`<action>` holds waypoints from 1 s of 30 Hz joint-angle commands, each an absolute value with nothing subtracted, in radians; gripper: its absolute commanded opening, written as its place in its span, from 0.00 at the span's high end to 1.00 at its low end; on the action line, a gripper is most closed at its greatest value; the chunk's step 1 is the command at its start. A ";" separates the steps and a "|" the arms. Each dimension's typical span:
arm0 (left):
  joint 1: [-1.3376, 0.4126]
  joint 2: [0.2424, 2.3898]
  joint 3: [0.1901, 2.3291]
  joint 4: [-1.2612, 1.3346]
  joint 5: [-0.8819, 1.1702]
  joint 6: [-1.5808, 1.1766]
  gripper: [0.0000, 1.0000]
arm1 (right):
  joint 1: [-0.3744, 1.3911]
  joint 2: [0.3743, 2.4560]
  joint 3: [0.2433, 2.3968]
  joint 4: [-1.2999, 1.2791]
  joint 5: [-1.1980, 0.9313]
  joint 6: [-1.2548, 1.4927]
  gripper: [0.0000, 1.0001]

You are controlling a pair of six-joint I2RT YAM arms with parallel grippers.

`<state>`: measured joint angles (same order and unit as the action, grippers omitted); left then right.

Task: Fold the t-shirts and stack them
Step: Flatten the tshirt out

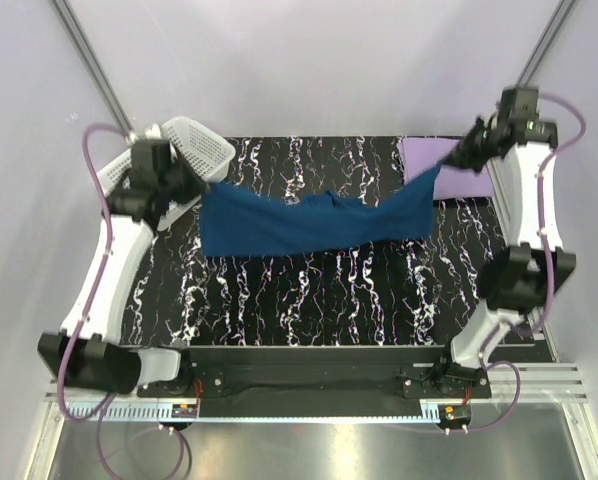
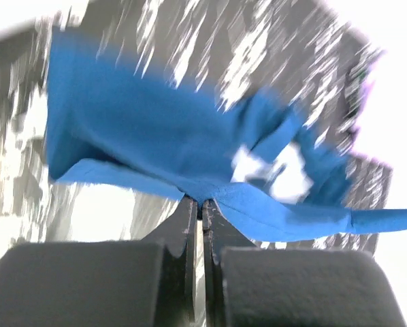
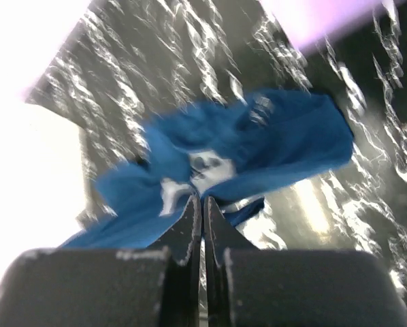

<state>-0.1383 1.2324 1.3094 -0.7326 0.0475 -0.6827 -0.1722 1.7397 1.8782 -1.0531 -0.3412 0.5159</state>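
Observation:
The dark teal-blue t-shirt (image 1: 309,225) hangs stretched between both arms above the black marbled table (image 1: 309,300), sagging in the middle. My left gripper (image 1: 201,186) is shut on its left edge, and the wrist view shows the cloth (image 2: 156,129) pinched at the fingertips (image 2: 202,202). At the far right my right gripper (image 1: 449,160) is shut on the other end, where the blue cloth (image 3: 258,146) with white print bunches at the tips (image 3: 202,199). The pale lavender t-shirt (image 1: 429,152) lies flat at the table's back right corner, partly behind the right arm.
A white perforated basket (image 1: 184,150) sits at the back left corner, right behind my left wrist. The right arm's upper link (image 1: 524,200) runs along the table's right edge. Metal frame posts (image 1: 94,70) rise at both back corners.

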 commanded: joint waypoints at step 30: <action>0.242 1.571 2.007 0.175 0.655 -1.043 1.00 | -0.318 1.795 2.600 -0.391 -0.627 1.036 1.00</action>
<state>0.2310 1.6932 2.0930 0.1013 0.6014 -1.0222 -0.3061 1.8862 2.5938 -0.3889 -0.6209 1.0695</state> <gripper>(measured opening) 0.025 0.012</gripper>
